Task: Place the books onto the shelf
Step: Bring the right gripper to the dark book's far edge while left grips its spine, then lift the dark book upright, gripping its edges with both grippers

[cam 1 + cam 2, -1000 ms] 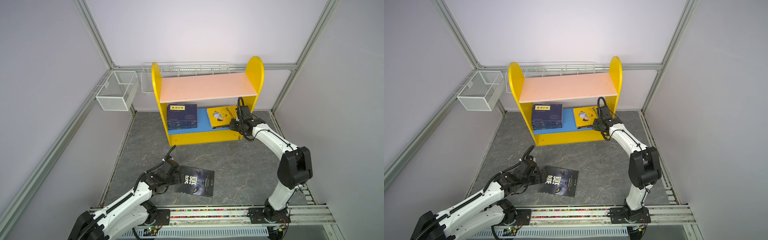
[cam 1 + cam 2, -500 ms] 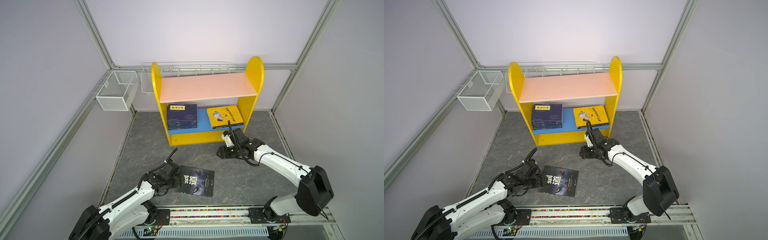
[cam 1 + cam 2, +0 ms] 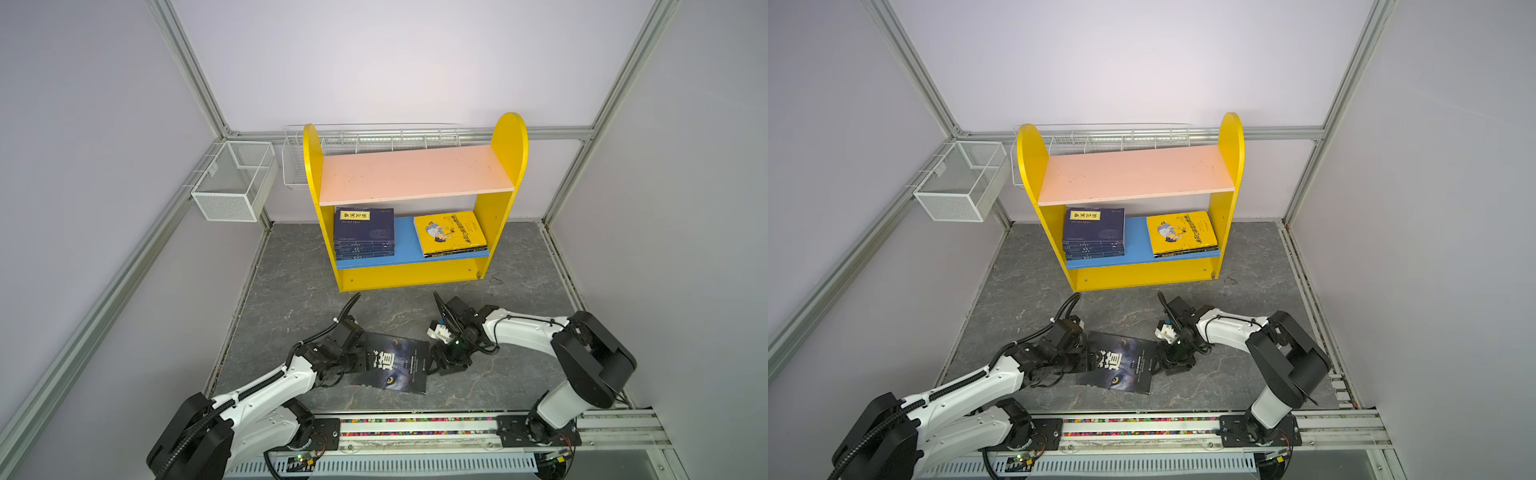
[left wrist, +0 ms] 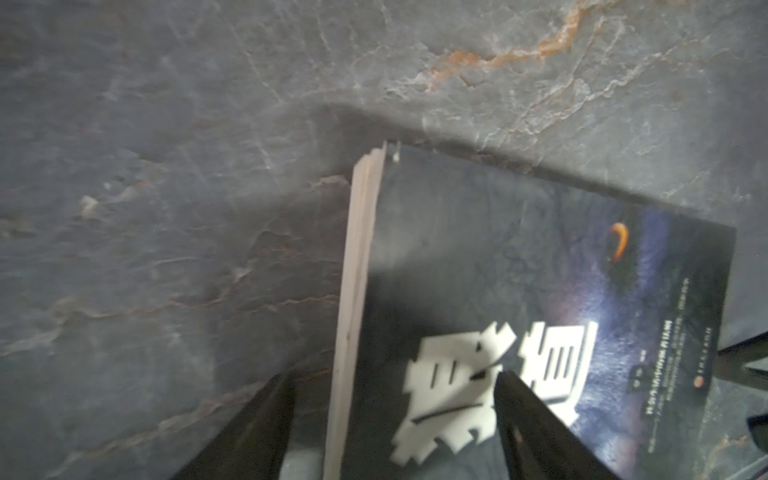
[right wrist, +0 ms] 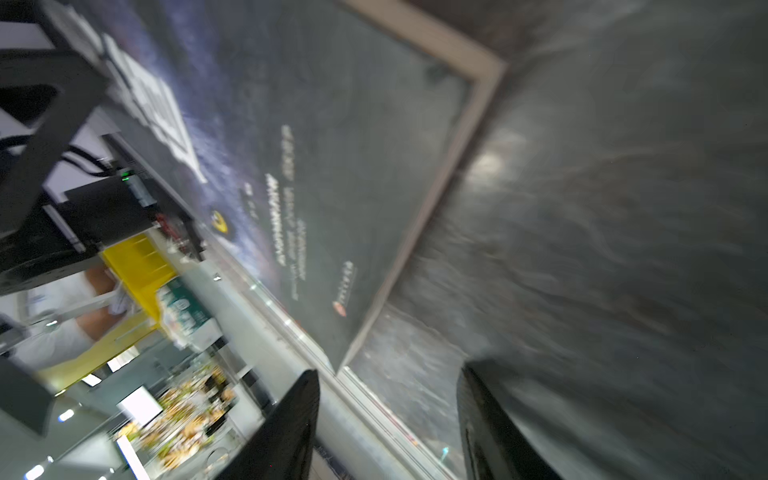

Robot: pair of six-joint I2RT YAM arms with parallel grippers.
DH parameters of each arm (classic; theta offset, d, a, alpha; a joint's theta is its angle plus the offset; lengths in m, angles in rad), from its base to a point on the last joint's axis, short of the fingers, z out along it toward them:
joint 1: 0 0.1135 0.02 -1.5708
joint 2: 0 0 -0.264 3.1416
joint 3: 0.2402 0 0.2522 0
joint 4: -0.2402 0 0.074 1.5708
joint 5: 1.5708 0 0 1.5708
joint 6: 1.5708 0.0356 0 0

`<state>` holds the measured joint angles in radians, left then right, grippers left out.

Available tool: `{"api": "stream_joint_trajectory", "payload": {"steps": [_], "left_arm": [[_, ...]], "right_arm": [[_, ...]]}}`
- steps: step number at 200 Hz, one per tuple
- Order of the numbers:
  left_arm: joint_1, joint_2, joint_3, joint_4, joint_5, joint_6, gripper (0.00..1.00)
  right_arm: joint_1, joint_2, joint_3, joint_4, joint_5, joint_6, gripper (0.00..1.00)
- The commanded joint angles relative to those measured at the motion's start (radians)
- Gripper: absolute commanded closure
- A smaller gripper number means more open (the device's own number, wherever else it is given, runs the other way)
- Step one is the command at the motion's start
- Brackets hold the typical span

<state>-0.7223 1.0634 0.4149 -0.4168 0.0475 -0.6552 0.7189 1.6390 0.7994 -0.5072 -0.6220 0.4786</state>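
A dark wolf-eye book (image 3: 392, 365) lies cover-up, askew, on the desk before the yellow shelf (image 3: 411, 276). On its blue lower board (image 3: 405, 241) — a navy stack (image 3: 363, 232) at left, a yellow cartoon book (image 3: 451, 232) at right.

Both top views are bright, evenly lit and sharp, with soft shadows. Both wrist views are dim, the right one smeared by blur; glare whitens the book's (image 4: 519, 270) cover.

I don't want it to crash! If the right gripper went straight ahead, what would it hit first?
Probably the edge of the wolf-eye book, lying just ahead of the right gripper.
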Motion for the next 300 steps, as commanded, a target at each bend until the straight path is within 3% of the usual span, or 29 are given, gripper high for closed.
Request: {"api": "stream_joint_trajectory", "payload": {"steps": [1, 62, 100, 156, 176, 184, 197, 214, 234, 254, 300], "left_arm": [[-0.017, 0.032, -0.027, 0.002, 0.052, -0.008, 0.38], [-0.034, 0.101, -0.004, 0.021, 0.069, 0.01, 0.64], [-0.036, 0.169, 0.062, -0.019, 0.12, 0.044, 0.7], [-0.037, 0.154, 0.116, -0.014, 0.132, 0.078, 0.7], [-0.035, 0.143, 0.155, -0.044, 0.094, 0.06, 0.69], [-0.031, 0.132, 0.173, -0.061, 0.067, 0.044, 0.65], [-0.007, 0.103, 0.186, -0.055, 0.069, 0.032, 0.49], [0.054, 0.039, 0.182, -0.016, 0.125, 0.006, 0.23], [0.128, -0.047, 0.162, 0.025, 0.198, -0.026, 0.07], [0.202, -0.138, 0.097, 0.125, 0.287, -0.095, 0.0], [0.286, -0.22, -0.011, 0.322, 0.427, -0.189, 0.0]], "right_arm": [[0.009, 0.071, -0.014, 0.088, -0.005, 0.005, 0.44], [0.007, 0.075, 0.073, 0.13, -0.035, -0.018, 0.47], [0.002, -0.012, 0.173, 0.123, -0.031, -0.016, 0.55], [0.002, -0.078, 0.165, 0.208, 0.057, 0.034, 0.9], [-0.003, -0.098, 0.155, 0.219, 0.075, 0.024, 0.93], [-0.011, -0.115, 0.147, 0.227, 0.067, 0.021, 0.93], [-0.036, -0.151, 0.13, 0.243, 0.042, 0.015, 0.94], [-0.092, -0.211, 0.101, 0.272, -0.012, 0.025, 0.94], [-0.173, -0.277, 0.086, 0.308, -0.098, 0.052, 0.93], [-0.23, -0.334, 0.048, 0.311, -0.151, 0.056, 0.93], [-0.292, -0.39, 0.029, 0.355, -0.232, 0.099, 0.94]]}}
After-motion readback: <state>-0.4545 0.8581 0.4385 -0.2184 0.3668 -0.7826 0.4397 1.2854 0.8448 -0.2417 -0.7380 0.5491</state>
